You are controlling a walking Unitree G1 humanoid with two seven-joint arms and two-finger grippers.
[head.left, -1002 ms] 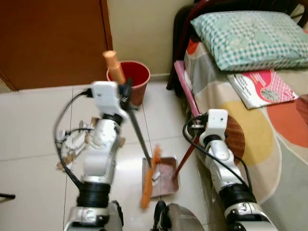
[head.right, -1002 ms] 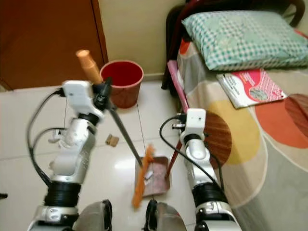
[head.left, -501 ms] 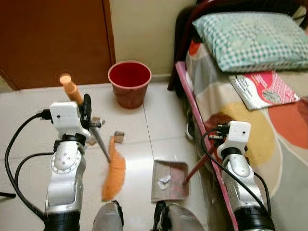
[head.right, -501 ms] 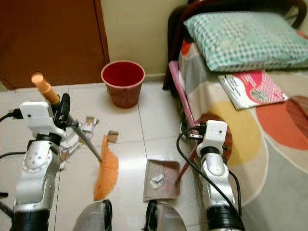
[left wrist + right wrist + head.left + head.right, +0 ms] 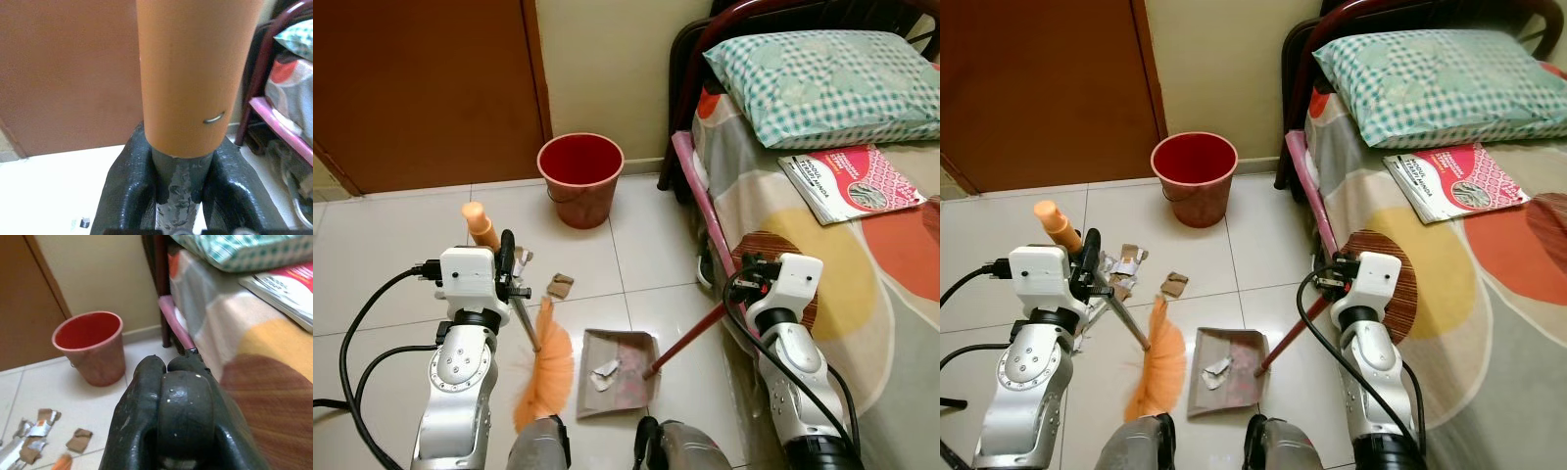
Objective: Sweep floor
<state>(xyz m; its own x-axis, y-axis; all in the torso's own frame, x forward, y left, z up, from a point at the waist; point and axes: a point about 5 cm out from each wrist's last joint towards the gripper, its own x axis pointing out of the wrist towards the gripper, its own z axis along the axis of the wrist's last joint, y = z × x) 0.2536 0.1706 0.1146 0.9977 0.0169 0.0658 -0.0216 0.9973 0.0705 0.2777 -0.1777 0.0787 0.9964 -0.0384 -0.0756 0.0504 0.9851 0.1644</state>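
My left gripper is shut on the broom's grey shaft, just below its orange grip. The broom's orange bristles rest on the tiles beside the left edge of the dustpan. My right gripper is shut on the top end of the dustpan's red handle. The pan lies flat on the floor with a crumpled paper scrap in it. Cardboard and paper scraps and one brown piece lie on the tiles beyond the broom.
A red bucket stands against the wall by the brown door. The bed runs along my right, with a checked pillow and a magazine on it. My feet are just behind the pan.
The broom was lowered and moved off the dustpan to the left, and now its bristles sit close to the pan. The head camera has shifted too.
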